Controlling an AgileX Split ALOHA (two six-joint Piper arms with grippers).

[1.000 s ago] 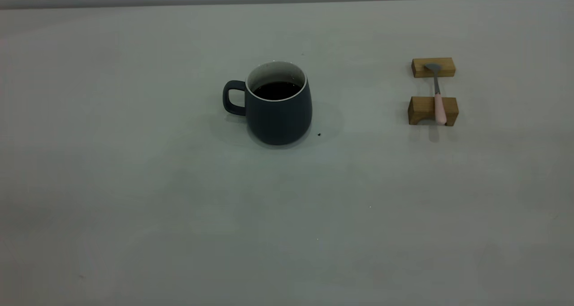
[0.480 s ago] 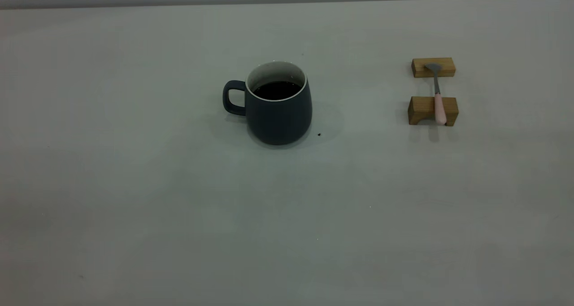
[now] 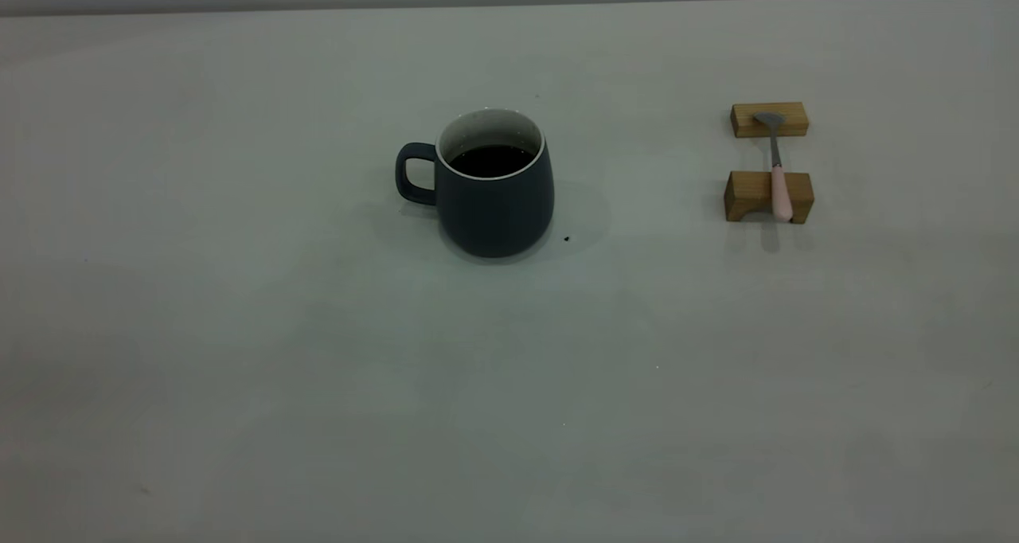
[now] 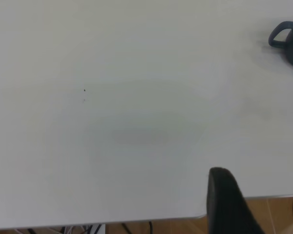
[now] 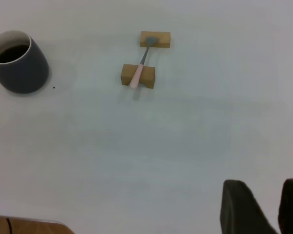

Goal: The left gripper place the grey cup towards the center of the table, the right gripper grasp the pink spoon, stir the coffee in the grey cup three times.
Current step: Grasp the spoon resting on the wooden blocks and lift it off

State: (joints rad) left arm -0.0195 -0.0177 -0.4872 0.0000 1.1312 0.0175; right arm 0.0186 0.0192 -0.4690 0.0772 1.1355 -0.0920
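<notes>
The grey cup (image 3: 495, 201) stands upright near the middle of the table (image 3: 318, 352), its handle pointing left and dark coffee (image 3: 491, 161) inside. The pink spoon (image 3: 778, 178) lies across two wooden blocks at the right, bowl on the far block. Neither gripper shows in the exterior view. In the left wrist view the left gripper (image 4: 261, 195) hangs open at the table's near edge, far from the cup (image 4: 289, 36). In the right wrist view the right gripper (image 5: 263, 195) is slightly open and empty, well short of the spoon (image 5: 138, 74) and the cup (image 5: 22, 68).
Two tan wooden blocks (image 3: 748, 119) (image 3: 748, 194) carry the spoon. A tiny dark speck (image 3: 567, 239) lies by the cup's base. The table's front edge (image 4: 136, 220) with wooden floor below shows in the left wrist view.
</notes>
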